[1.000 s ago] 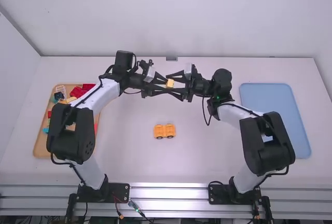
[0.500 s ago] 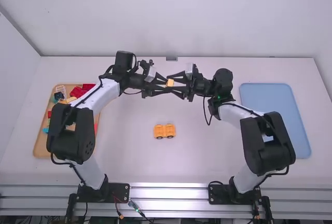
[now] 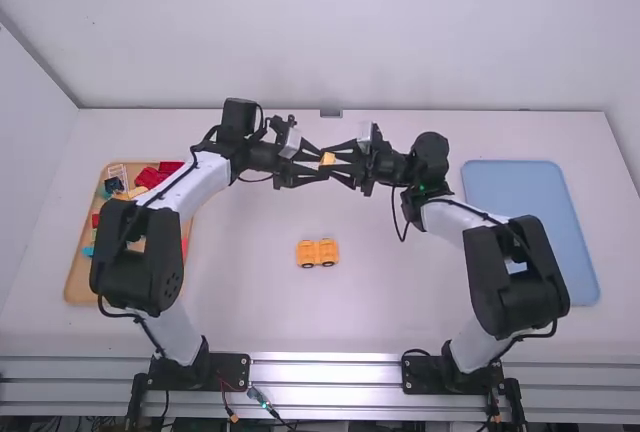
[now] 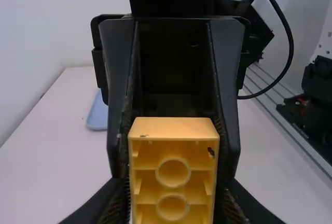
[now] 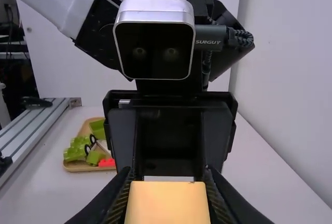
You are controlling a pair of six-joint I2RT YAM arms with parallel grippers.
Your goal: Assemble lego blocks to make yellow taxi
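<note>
While aloft, end effectors (image 3: 327,159) nose-to-nose.

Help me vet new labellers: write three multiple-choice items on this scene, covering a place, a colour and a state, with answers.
1. Where is the yellow wheeled assembly?
A) Held aloft
B) In a bowl
C) On the white table

2. What colour is the flat rectangular tray?
A) Light blue
B) Red
C) Green

3. The small yellow plastic block is:
A) Loose
B) Clamped by left gripper and right gripper
C) Broken apart

1 C: high view shows it there.
2 A: its surface is blue.
3 B: fingers press its sides.
</note>
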